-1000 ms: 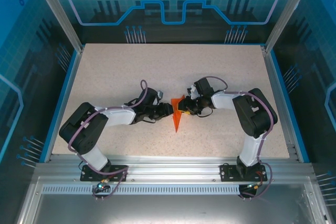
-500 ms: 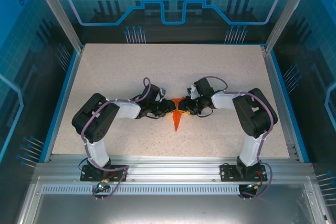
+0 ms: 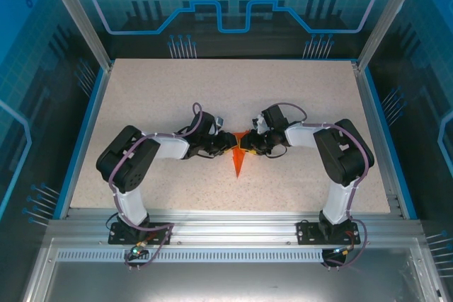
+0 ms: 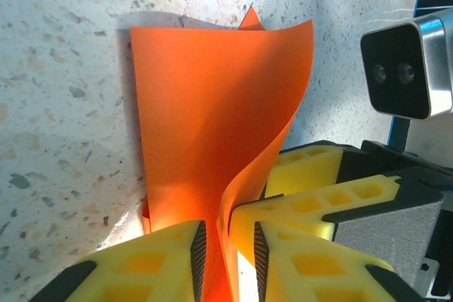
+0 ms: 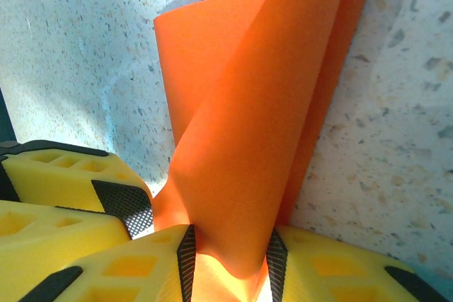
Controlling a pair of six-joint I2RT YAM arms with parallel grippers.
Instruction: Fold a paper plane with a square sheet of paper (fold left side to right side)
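The paper plane (image 3: 238, 162) lies at the middle of the desk (image 3: 156, 90), already narrow and pointed; one flap curls up, the fold not yet pressed flat. The left pincer (image 4: 225, 245) is closing on it and the right pincer (image 5: 230, 252) clamps it.

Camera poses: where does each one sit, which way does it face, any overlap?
Top external: above and behind the bases, looking down at the table; both arms, left gripper and right gripper at the orange paper.
Left wrist: on the left arm, looking along its yellow fingers at the paper.
Right wrist: same, from the opposite side.
Shared: the paper.
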